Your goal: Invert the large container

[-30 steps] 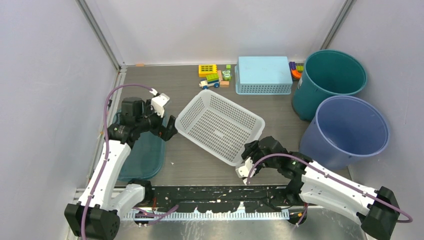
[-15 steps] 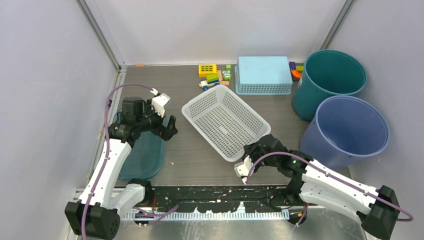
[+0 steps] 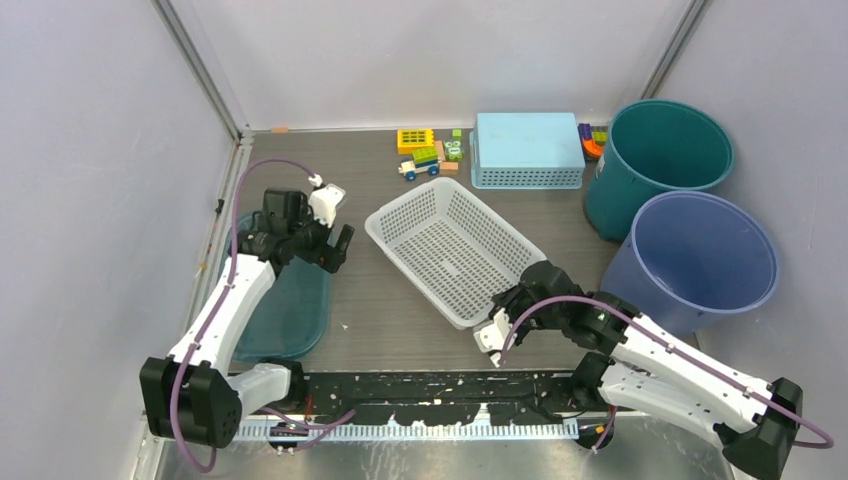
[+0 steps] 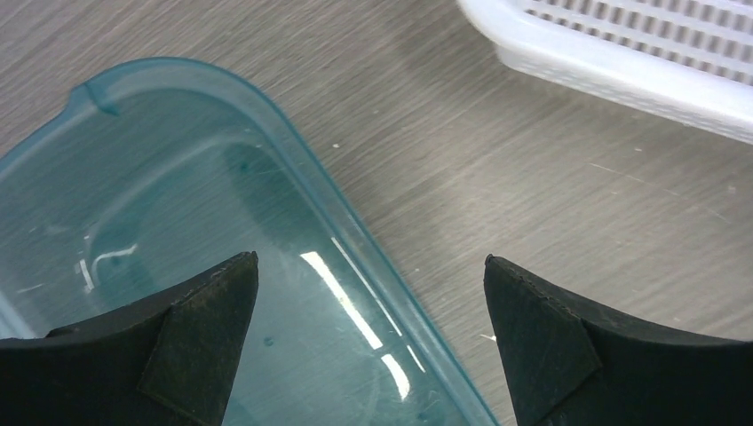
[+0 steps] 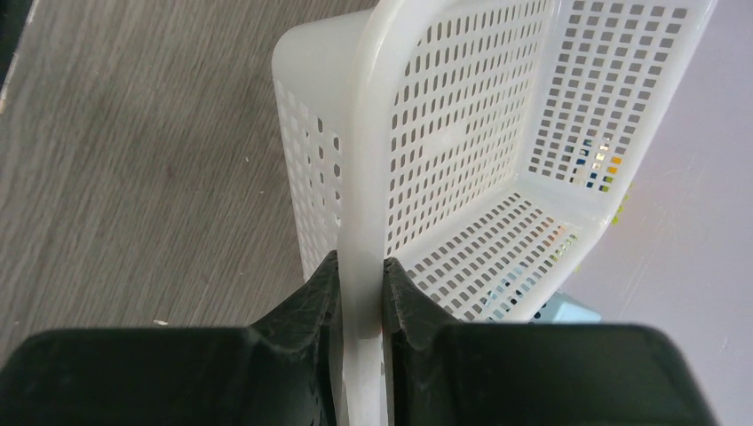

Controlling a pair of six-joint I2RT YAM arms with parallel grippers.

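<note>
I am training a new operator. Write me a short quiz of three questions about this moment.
1. True or false: the right gripper is shut on the rim of the white basket.
2. Choose one. The left gripper is: A) shut on the white basket; B) open above the edge of the teal tray, holding nothing; C) shut on the teal tray.
3. Fill the gap: the white basket is not yet turned over; its opening faces ___.

Key: 1 true; 2 B; 3 up.
</note>
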